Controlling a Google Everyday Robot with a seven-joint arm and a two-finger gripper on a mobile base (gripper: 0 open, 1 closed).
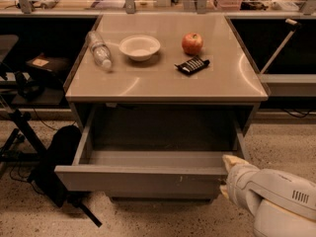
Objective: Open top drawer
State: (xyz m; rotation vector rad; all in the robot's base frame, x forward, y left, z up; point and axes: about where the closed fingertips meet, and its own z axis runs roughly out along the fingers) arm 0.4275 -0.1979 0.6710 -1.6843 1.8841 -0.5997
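The top drawer (140, 180) of the grey cabinet is pulled far out toward me, and its inside looks empty. Its flat grey front has small pale scuffs right of centre. My gripper (228, 174) is at the drawer's front right corner, with the white arm (276, 201) coming in from the lower right. A pale fingertip (231, 160) shows just above the drawer's front edge, against the corner.
On the cabinet top (163, 80) lie a clear plastic bottle (100, 50), a white bowl (140, 47), a red apple (192, 43) and a dark snack packet (192, 65). A black bag (58, 162) and stand legs (19, 127) sit at the left on the speckled floor.
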